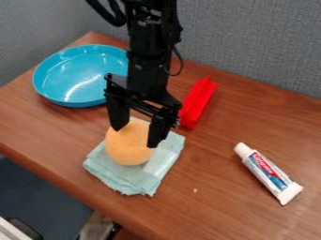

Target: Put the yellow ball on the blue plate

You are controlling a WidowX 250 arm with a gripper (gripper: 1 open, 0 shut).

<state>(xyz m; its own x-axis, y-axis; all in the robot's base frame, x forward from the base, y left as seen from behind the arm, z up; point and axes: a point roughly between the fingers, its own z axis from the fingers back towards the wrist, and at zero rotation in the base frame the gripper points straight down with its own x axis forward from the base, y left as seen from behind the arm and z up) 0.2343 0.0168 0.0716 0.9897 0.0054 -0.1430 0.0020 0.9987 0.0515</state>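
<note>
The yellow ball (127,148) rests on a pale teal cloth (135,166) near the table's front edge. My gripper (135,131) hangs straight down over the ball, open, with one black finger on each side of the ball's top; no grip shows. The blue plate (75,77) sits at the back left of the table with nothing in it, well apart from the ball.
A red block (196,101) lies just right of the arm, behind the cloth. A toothpaste tube (268,172) lies at the front right. The wooden table's front edge (51,167) runs close under the cloth.
</note>
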